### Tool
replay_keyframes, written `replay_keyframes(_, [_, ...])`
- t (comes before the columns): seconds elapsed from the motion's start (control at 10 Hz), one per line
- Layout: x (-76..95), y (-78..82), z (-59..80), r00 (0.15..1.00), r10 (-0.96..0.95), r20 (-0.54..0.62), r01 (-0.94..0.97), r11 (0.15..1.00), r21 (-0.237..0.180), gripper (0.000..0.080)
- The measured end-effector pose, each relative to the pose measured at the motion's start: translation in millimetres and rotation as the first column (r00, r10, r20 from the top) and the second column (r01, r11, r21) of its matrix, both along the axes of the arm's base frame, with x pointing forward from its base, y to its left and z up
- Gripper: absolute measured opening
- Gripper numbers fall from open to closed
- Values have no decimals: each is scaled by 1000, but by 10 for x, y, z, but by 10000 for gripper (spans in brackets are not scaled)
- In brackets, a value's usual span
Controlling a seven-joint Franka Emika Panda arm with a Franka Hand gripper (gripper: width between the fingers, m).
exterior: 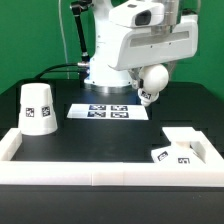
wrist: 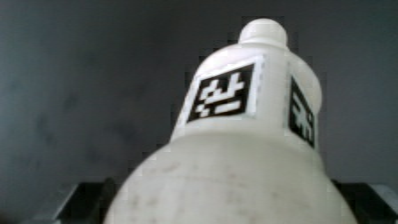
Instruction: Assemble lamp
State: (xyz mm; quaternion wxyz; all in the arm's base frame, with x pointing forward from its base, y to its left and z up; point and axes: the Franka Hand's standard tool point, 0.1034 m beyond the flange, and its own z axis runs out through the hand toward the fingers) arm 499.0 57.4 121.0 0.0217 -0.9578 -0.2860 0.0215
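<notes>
1 shade (exterior: 38, 108) stands on the dark surface (exterior: 100, 140) at the exterior view's left, narrow end up, its inside hidden. Right of the marker board (exterior: 108, 111), the end effector (exterior: 150, 80) pinches 1 bulb (exterior: 152, 86) above the surface. The bulb's long axis is tilted, round head up and thin end down. 1 blocky base (exterior: 180, 152) lies far right.

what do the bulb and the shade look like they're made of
The bulb looks like hard white plastic: opaque, matte, faintly speckled up close, with black-and-white tags on it. The shade shows the same even, opaque white with no gloss, so probably plastic too, though it is small in the exterior view.
</notes>
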Motion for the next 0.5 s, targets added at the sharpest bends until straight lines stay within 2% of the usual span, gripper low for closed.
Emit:
replay_keyframes(0.2, [197,-76,141,998,2,68,-4,999,34,576])
replay_keyframes(0.3, [347,-121,209,987,27,156,-34,998,45,576])
replay_keyframes(0.4, [427,-163,256,971,42,234,-54,998,44,576])
replay_keyframes(0.5, [387,-194,216,969,37,243,-49,998,44,576])
